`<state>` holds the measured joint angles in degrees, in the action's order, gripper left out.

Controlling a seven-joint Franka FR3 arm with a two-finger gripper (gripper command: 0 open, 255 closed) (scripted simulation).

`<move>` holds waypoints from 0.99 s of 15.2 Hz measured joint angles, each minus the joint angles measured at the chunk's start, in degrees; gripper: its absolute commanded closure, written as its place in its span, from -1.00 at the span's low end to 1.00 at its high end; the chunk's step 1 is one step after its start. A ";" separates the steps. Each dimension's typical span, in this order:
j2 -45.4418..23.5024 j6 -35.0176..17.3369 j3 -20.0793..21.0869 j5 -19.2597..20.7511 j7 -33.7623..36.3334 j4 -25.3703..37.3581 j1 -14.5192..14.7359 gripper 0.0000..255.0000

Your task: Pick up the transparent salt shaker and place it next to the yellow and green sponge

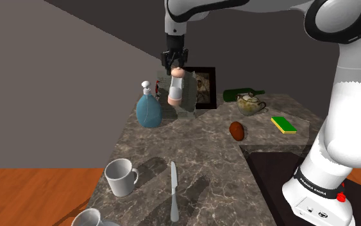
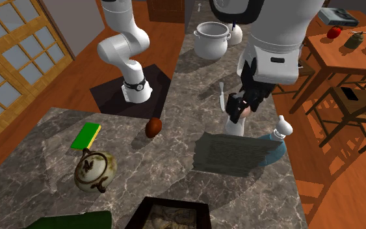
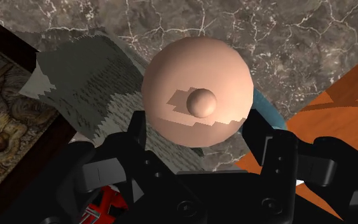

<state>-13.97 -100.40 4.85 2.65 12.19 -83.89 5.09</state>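
the gripper (image 1: 176,68) is clasping the peach-capped shaker (image 1: 176,90) by its top, holding it upright over the papers (image 1: 189,106) beside the blue bottle (image 1: 148,110), near the worktop's (image 1: 204,160) back edge. the sponge (image 1: 283,124) is lying well apart, by the stand-side edge.

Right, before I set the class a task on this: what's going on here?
The white robot arm has its black jaws shut on the top of a pink-and-white shaker, beside a blue bottle. The green and yellow sponge lies apart, further along the stone counter, so the placing is not yet done.
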 measured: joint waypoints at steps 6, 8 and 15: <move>-0.59 5.05 0.02 0.03 -0.12 5.65 0.09 1.00; -1.00 6.55 0.05 0.07 -0.09 7.56 0.17 1.00; -3.68 13.50 0.03 0.29 -0.30 17.17 0.38 1.00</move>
<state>-17.65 -86.90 4.89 2.94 11.89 -66.71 5.47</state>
